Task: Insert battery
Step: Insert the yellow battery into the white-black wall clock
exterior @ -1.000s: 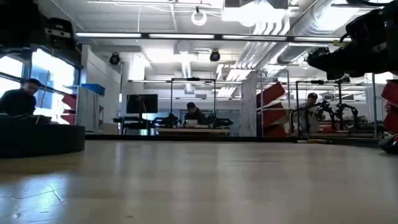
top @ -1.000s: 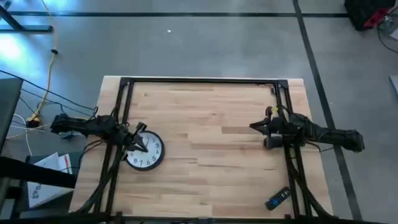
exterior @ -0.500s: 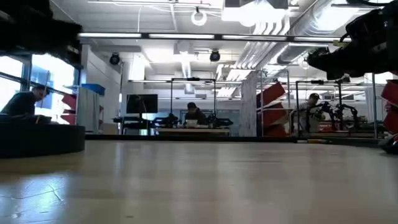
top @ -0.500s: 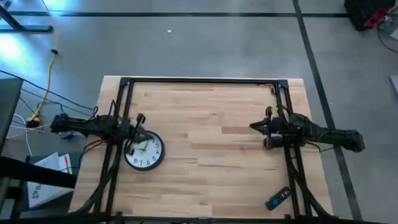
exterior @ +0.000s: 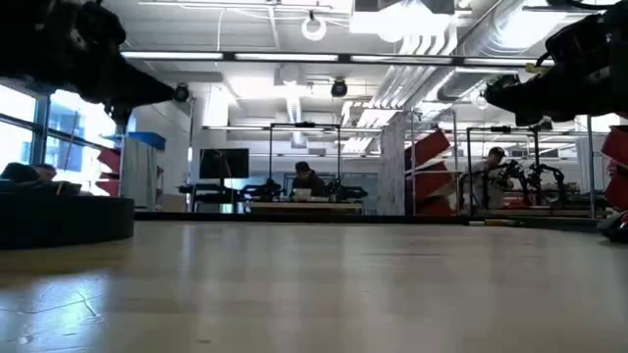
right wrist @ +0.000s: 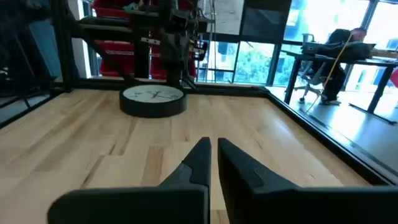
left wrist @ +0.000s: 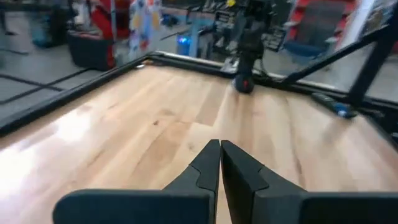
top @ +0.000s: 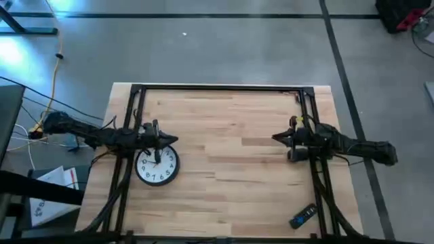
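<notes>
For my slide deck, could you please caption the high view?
Left gripper hovers shut over the wall clock; right gripper waits opposite.

Smooth pale wood table (top: 230, 149)

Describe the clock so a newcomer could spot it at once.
Start at the wooden table and go to its left side, just below the left gripper. The clock lies flat there, face up: round, white dial, dark rim. Nothing else on the table is round.
</notes>
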Tool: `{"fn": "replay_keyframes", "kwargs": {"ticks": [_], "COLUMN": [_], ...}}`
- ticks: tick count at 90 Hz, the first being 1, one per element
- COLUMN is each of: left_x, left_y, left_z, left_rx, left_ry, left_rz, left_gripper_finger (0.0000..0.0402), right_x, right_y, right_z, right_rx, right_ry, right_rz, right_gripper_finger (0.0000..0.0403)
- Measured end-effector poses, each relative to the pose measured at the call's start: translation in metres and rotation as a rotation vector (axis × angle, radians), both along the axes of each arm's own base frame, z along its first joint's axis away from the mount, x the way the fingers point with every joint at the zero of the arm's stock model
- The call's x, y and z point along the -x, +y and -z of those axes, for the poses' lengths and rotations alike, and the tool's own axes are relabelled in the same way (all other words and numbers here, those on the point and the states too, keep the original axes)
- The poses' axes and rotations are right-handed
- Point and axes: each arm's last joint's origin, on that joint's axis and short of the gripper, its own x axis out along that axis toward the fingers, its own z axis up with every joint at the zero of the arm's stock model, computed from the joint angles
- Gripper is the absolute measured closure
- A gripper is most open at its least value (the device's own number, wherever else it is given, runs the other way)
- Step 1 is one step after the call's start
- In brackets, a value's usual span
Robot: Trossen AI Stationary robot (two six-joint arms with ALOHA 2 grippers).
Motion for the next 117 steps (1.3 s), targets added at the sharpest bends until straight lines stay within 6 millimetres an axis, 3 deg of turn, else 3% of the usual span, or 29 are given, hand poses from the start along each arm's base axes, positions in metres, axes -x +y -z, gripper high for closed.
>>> {"fn": "replay_keyframes", "kwargs": {"ticks": [13,23,37,45,60,73,92,117], "left_x": [-0.018,-0.026,-0.02,-0.014,-0.014,-0.013,-0.003,-0.003], "left_y": [-0.01,-0.022,-0.044,-0.057,-0.082,-0.096,-0.094,-0.083], "left_z": [-0.021,-0.037,-0.063,-0.069,-0.048,-0.02,0.0,0.008], "left_rx": [-0.068,-0.013,0.137,0.247,0.454,0.499,0.466,0.401], "left_ry": [0.092,0.177,0.292,0.341,0.484,0.722,1.011,1.192], "left_rz": [-0.027,-0.016,-0.034,-0.057,-0.081,-0.14,-0.26,-0.313], "left_gripper_finger": [0.0402,0.0402,0.0402,0.0402,0.0402,0.0402,0.0402,0.0402], "right_x": [0.0,0.0,0.0,0.0,0.0,0.0,-0.001,0.001], "right_y": [0.0,0.0,0.0,0.0,0.0,0.0,0.004,0.007], "right_z": [0.0,0.0,0.0,0.0,0.0,0.0,-0.009,-0.024], "right_rx": [0.0,0.0,0.0,0.0,0.0,-0.005,-0.428,-0.476], "right_ry": [0.0,0.0,0.0,0.0,0.0,-0.004,-0.1,-0.262], "right_rz": [0.0,0.0,0.0,0.0,0.0,0.007,-0.12,-0.153], "right_gripper_finger": [0.0402,0.0402,0.0402,0.0402,0.0402,0.0402,0.0402,0.0402]}}
